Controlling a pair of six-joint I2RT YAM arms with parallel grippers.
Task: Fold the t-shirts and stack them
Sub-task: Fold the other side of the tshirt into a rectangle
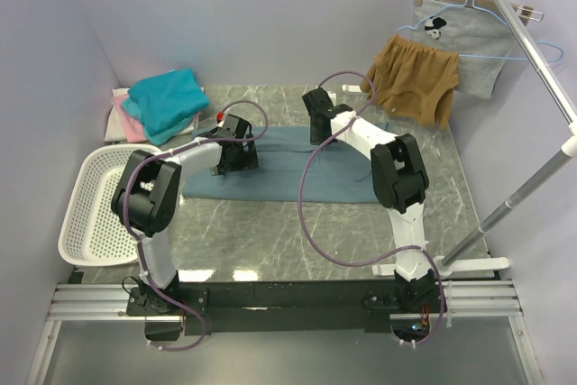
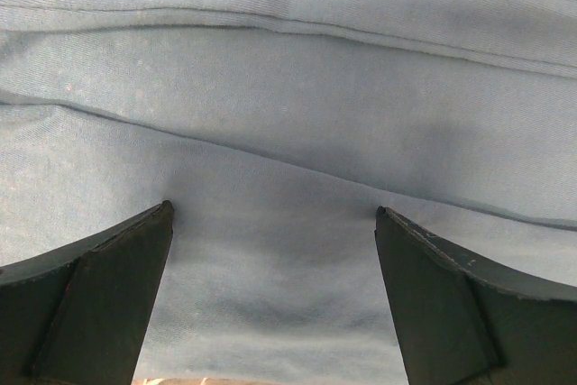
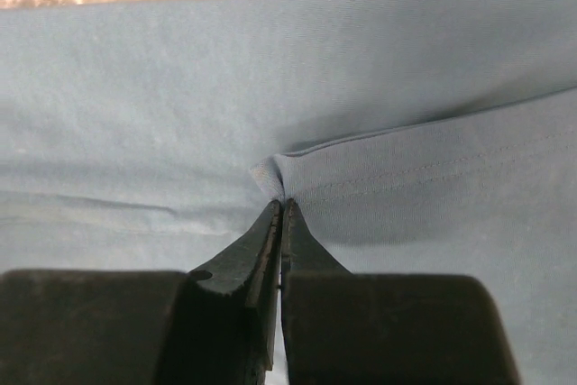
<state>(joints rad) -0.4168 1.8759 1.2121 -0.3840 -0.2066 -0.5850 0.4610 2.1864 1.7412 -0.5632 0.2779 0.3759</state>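
One grey-blue t-shirt (image 1: 297, 178), centre frame on the worktop (image 1: 243, 232), part-folded: right claw (image 3: 281, 207) pinched shut on its hem, left claw (image 2: 270, 214) spread wide over it; teal tee (image 1: 167, 101) piled upper left, folding unfinished.

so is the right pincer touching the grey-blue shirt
Touching. The right wrist view shows the right pincer shut on a hem corner of the grey-blue t-shirt, fabric bunching at its tips.

Pale lilac walls (image 1: 270, 6) enclosed a grey marbled worktop (image 1: 270, 232). A metal garment rail (image 1: 527, 56) stood along its right side, and bright glare marked its near edge.
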